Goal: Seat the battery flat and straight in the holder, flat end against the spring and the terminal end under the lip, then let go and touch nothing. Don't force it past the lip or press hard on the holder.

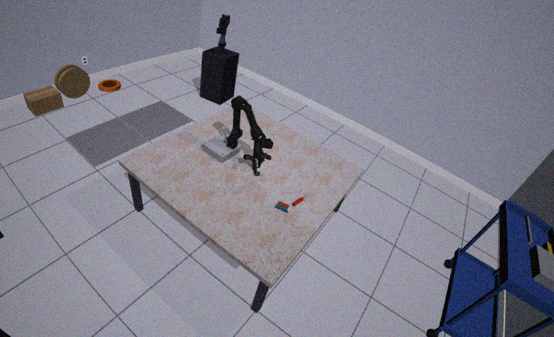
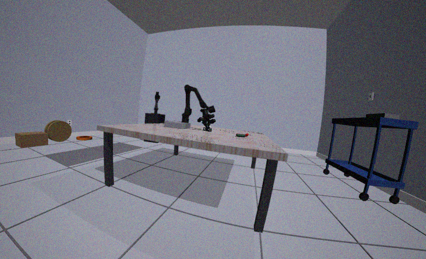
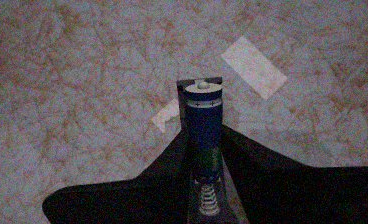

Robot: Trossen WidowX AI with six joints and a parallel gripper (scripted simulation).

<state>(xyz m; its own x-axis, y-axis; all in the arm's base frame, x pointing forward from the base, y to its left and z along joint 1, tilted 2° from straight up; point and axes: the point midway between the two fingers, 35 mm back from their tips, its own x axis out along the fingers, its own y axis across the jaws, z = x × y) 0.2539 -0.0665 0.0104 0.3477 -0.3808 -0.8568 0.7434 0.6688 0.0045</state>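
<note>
The blue battery (image 3: 205, 120) stands between the fingers of my gripper (image 3: 203, 131) (image 1: 257, 165) (image 2: 206, 126), which is shut on it. Its terminal end is at the top of the wrist view, close to the lip end of the dark holder (image 3: 182, 107) (image 1: 257, 173) (image 2: 209, 129). The terminal face shows uncovered, and the battery looks tilted, with this end raised. The flat end is near the coil spring (image 3: 209, 201), which shows below it. Whether the flat end touches the spring I cannot tell. The fingers and battery hide much of the holder, which rests on the table.
A red tool (image 1: 298, 201) and a small group of red, green and blue pieces (image 1: 281, 206) lie on the table (image 1: 187, 183) in front of the holder and to the right, in the outside views. A grey block (image 1: 220, 149) (image 2: 176, 124) is by the arm's base. Pale patches (image 3: 255, 67) show on the table near the holder.
</note>
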